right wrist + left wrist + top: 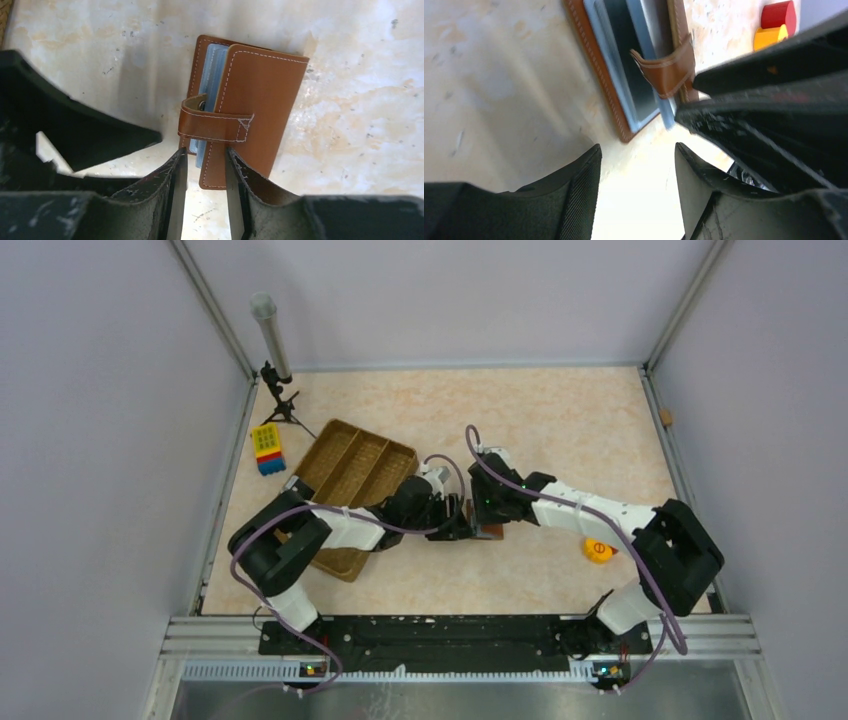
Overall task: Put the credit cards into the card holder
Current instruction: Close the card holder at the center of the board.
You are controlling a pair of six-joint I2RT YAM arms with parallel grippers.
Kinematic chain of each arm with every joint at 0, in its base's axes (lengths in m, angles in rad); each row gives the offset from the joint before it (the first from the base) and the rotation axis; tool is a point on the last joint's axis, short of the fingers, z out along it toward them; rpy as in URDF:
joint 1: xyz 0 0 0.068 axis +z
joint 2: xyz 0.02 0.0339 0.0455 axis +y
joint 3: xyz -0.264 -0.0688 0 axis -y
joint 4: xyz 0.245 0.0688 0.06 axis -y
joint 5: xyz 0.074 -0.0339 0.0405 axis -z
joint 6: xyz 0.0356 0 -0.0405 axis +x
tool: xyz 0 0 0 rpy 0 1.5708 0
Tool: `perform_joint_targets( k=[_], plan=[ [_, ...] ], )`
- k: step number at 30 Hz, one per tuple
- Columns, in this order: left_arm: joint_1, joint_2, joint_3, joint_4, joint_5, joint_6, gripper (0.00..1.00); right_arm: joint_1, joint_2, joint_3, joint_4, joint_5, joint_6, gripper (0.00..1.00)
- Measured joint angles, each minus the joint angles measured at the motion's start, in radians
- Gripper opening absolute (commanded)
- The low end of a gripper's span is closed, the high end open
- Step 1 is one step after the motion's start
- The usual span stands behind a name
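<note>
Leather card holder [260, 95] mid-frame looks light and floppy; credit cards [212, 65] inside look stiff, slick; I'd pinch its bottom edge. Right gripper [204, 160] half-open, left gripper [639, 155] wider; both empty.

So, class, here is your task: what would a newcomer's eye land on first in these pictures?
The brown card holder lies mid-table, its strap wrapped round the front and bluish plastic sleeves peeking from its side. The left gripper and right gripper, both open, crowd it from opposite sides. Farther left lies a compartmented tray, with a yellow-and-blue block beyond it.
</note>
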Motion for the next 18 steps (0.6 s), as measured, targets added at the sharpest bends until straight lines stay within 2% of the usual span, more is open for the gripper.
perform_joint_targets(
  k=[5,11,18],
  plan=[
    [0.0,-0.164,-0.064,-0.14,-0.042,0.044,0.65,0.0,0.041,-0.007,0.066,-0.037,0.014,0.4],
    [0.001,-0.399,-0.083,-0.309,-0.088,0.08,0.71,0.0,0.079,-0.015,0.139,-0.11,0.028,0.52],
    [0.002,-0.571,-0.078,-0.454,-0.155,0.091,0.8,0.0,0.043,-0.015,0.176,-0.215,0.022,0.61]
  ],
)
